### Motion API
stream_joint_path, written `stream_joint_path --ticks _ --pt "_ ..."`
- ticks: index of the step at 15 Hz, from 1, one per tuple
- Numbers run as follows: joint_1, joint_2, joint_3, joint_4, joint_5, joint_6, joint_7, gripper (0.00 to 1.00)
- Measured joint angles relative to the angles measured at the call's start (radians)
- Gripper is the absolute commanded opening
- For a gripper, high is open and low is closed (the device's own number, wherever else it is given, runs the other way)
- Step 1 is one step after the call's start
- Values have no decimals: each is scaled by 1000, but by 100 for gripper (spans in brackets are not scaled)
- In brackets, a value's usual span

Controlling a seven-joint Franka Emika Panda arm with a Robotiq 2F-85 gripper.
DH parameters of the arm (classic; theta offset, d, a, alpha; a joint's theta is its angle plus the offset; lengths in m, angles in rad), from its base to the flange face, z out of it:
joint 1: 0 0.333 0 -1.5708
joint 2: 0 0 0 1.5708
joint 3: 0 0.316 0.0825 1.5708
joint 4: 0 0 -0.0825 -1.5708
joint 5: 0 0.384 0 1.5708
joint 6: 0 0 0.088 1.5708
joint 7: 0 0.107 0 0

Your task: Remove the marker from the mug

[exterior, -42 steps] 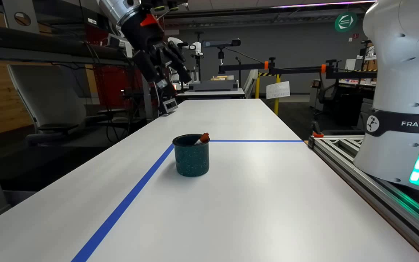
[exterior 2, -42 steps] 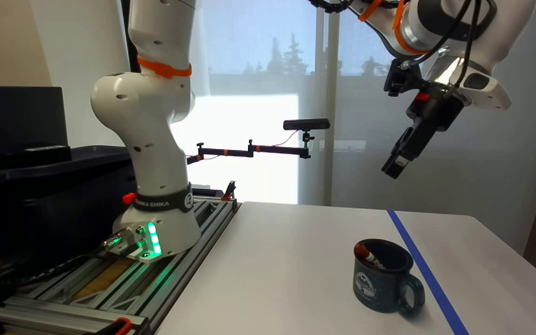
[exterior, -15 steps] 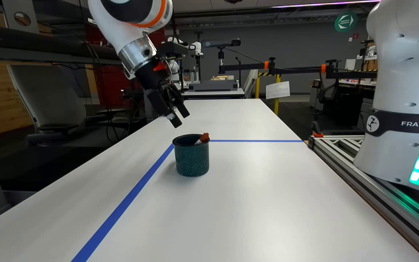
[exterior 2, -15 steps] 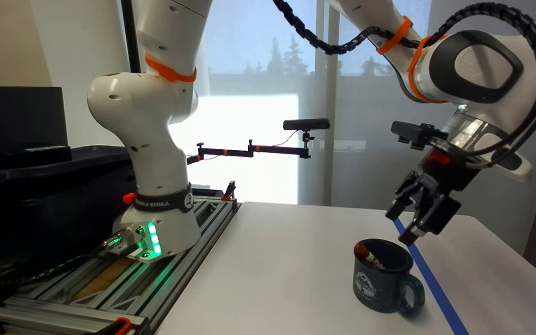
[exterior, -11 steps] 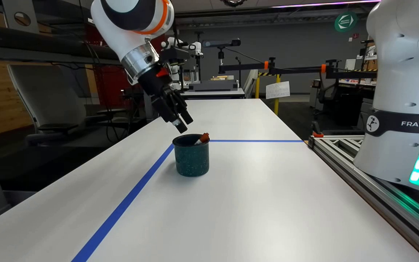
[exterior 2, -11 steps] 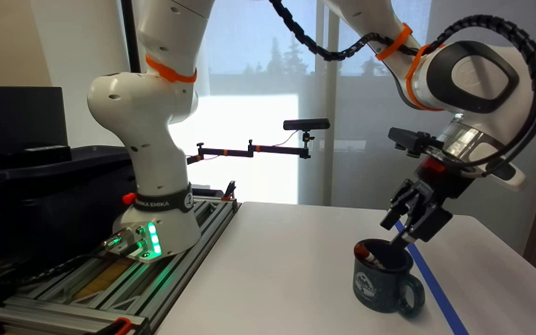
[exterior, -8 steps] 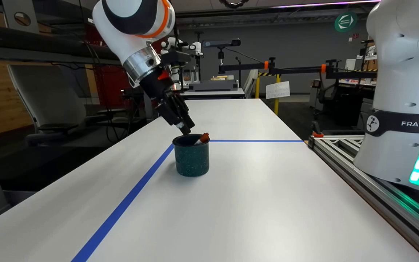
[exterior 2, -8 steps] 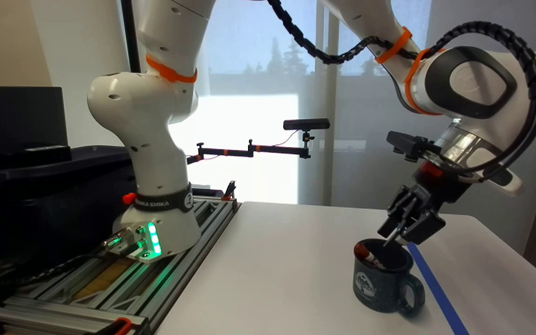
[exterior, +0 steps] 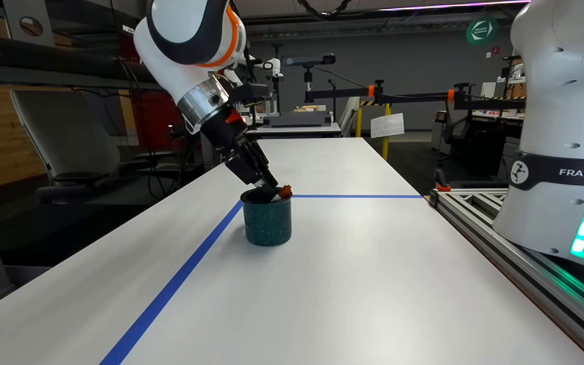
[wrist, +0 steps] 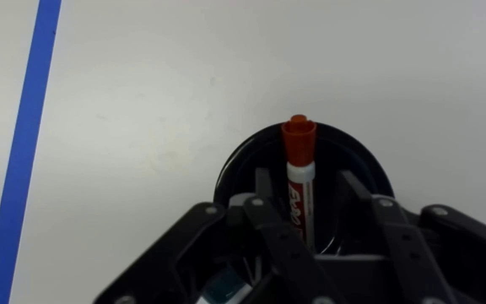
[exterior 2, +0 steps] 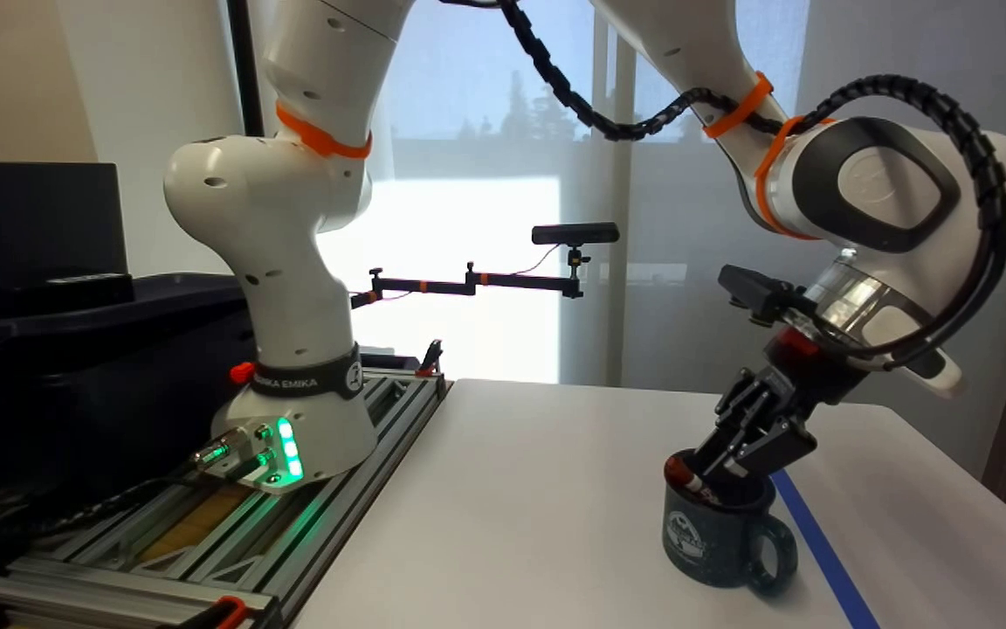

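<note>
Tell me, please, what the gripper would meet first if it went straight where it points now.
The open gripper straddles the marker, so it would probably meet the inside of the mug first, likely on the side where the marker leans; the depth is hard to judge.

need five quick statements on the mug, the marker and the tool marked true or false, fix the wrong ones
1. The marker leans inside the mug. True.
2. The mug lies on its side. False: it stands upright on the table.
3. The tool is open, at the mug's mouth. True.
4. The marker's orange-red end is up at the rim. True.
5. The tool grips the marker. False: gaps show on both sides of the marker in the wrist view.
</note>
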Motion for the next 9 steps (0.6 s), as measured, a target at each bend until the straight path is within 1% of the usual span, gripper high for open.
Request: stream_joint_path --ticks 1,3,5,6,8,9 --pt "0 4 0 0 0 0 0 45" --pt "0 12 0 0 0 0 0 38" --pt "0 18 0 0 -1 0 -1 38" --pt "1 22 0 0 -1 0 -2 34" --pt "1 28 0 0 -1 0 -7 35" --pt "1 31 0 0 -2 0 -13 32"
